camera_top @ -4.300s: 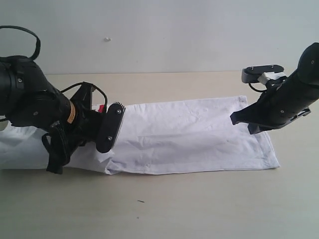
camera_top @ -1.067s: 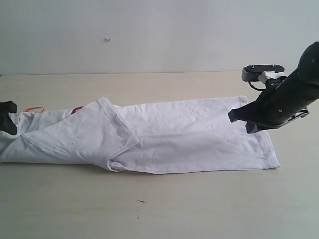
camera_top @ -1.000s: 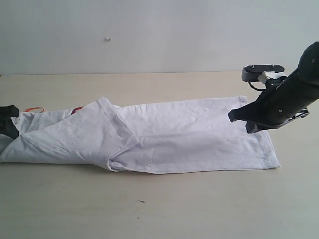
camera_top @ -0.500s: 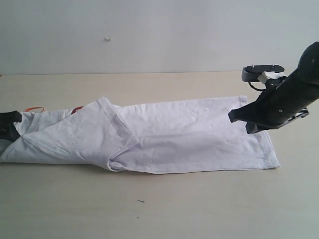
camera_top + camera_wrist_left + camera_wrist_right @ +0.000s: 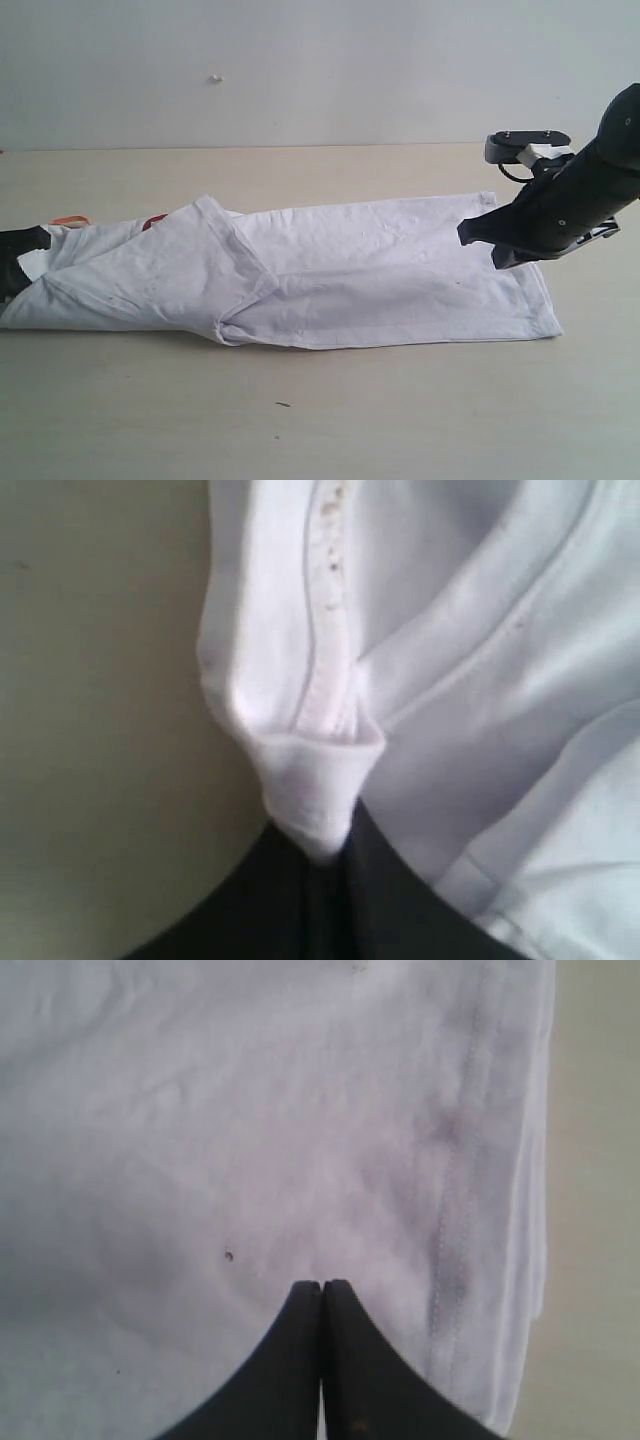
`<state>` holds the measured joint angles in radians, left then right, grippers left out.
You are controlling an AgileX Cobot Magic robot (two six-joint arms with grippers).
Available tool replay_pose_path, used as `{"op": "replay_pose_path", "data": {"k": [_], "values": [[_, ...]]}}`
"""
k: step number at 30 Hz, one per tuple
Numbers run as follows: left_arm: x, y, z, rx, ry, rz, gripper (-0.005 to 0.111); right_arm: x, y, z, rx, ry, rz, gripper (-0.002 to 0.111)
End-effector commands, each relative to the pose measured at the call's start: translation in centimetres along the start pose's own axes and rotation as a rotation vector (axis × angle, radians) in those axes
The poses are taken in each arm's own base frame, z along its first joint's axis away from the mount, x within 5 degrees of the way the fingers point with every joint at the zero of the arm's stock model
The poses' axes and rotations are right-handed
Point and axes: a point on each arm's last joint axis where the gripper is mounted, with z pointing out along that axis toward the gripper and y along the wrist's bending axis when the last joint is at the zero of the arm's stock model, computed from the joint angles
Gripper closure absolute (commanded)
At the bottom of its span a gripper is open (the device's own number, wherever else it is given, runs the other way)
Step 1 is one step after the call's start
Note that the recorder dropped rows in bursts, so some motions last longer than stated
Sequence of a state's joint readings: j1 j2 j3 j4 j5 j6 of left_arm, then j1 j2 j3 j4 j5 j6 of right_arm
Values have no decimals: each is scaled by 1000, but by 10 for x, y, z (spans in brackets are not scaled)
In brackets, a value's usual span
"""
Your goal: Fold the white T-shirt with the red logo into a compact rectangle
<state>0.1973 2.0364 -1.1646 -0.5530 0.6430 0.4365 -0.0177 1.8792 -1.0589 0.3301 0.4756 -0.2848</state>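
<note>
Left gripper (image 5: 318, 852): black, jaws drawn together on a bunched fold of the white T-shirt (image 5: 312, 775); in the exterior view only its tip showed, low at the far left edge. Right arm (image 5: 580, 195): black, slanted down from the upper right towards the left. Right gripper (image 5: 321, 1292): fingers pressed flat together, nothing held between them

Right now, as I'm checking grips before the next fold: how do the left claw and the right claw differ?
The left claw pinches a bunched fold of the white T-shirt; the right claw grips nothing. The left claw sits at the shirt's collar end, the right claw over its hem end. Both are shut.
</note>
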Motion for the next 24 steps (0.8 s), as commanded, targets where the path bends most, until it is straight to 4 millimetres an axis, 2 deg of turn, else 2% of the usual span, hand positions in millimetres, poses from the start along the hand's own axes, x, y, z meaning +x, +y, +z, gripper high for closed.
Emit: {"op": "replay_pose_path", "data": {"k": [1,4,7,9,12,13,17,18,21,24], "values": [[-6,-11,-29,16,-71,19,107,-4,4,-4,-37,-23,15,105],[-12,-22,-56,39,-139,31,107,-7,8,-13,-62,-50,26,93],[-16,-42,-85,80,-184,76,107,-10,10,-25,-62,-89,22,80],[-19,-61,-103,106,-213,132,107,-13,12,-36,-69,-120,41,75],[-18,-94,-121,143,-250,223,107,-17,15,-55,-84,-176,57,74],[-15,-121,-125,171,-257,291,107,-19,19,-70,-99,-212,63,74],[-1,-177,-123,240,-253,416,107,-20,27,-100,-146,-274,84,74],[8,-207,-115,273,-254,470,107,-22,32,-116,-178,-267,63,74],[24,-246,-101,329,-272,514,107,-23,40,-138,-223,-237,23,74],[49,-304,-71,399,-291,592,107,-19,47,-169,-241,-235,-58,74]]}}
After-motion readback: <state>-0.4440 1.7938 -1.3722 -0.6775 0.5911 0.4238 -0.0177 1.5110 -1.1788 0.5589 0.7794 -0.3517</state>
